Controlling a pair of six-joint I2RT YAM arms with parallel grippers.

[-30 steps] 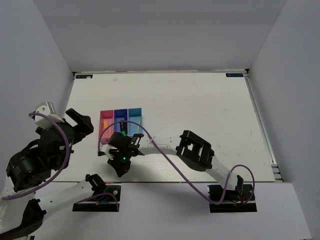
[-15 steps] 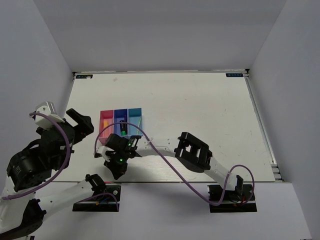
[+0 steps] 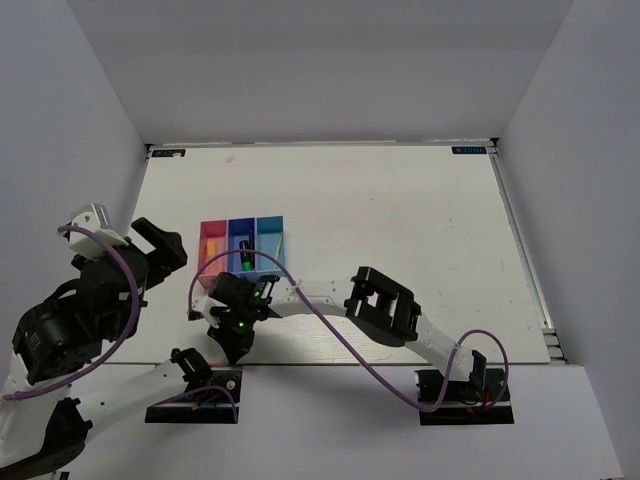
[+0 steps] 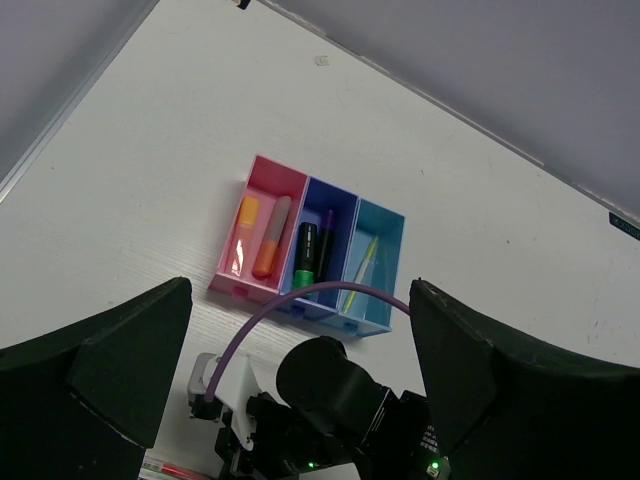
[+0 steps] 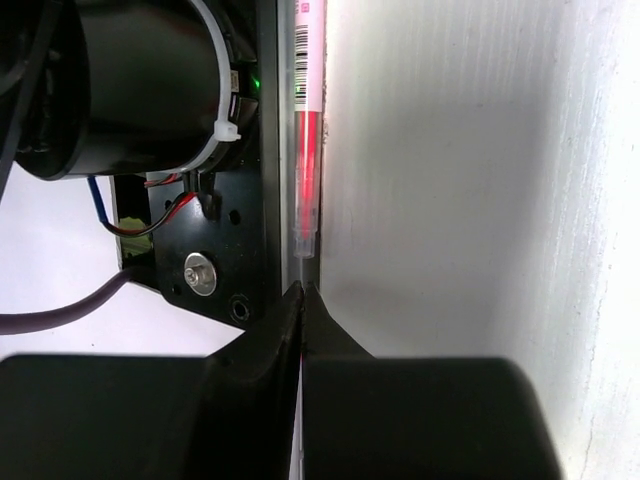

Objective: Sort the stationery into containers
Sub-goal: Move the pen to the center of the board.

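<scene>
The three joined bins stand left of centre: pink-red (image 4: 232,262), dark blue (image 4: 340,205), light blue (image 4: 385,250); they also show in the top view (image 3: 240,232). Two orange-pink markers (image 4: 270,237) lie in the pink-red bin, the green marker (image 4: 304,258) and the purple marker (image 4: 326,240) in the dark blue bin, and the thin yellow pen (image 4: 362,262) in the light blue bin. A clear red pen (image 5: 305,130) lies along the table's near edge. My right gripper (image 5: 300,292) is shut and empty, its fingertips just short of that pen's end. My left gripper (image 4: 300,390) hangs high above the bins, open and empty.
The right arm (image 3: 330,300) stretches across the near part of the white table (image 3: 400,220) to the left arm's black base plate (image 5: 215,250), which has bolts and wires. A purple cable (image 4: 300,300) arcs just in front of the bins.
My right gripper has moved a little left and toward the table's near edge, staying shut. The left arm and the bins have not moved.
</scene>
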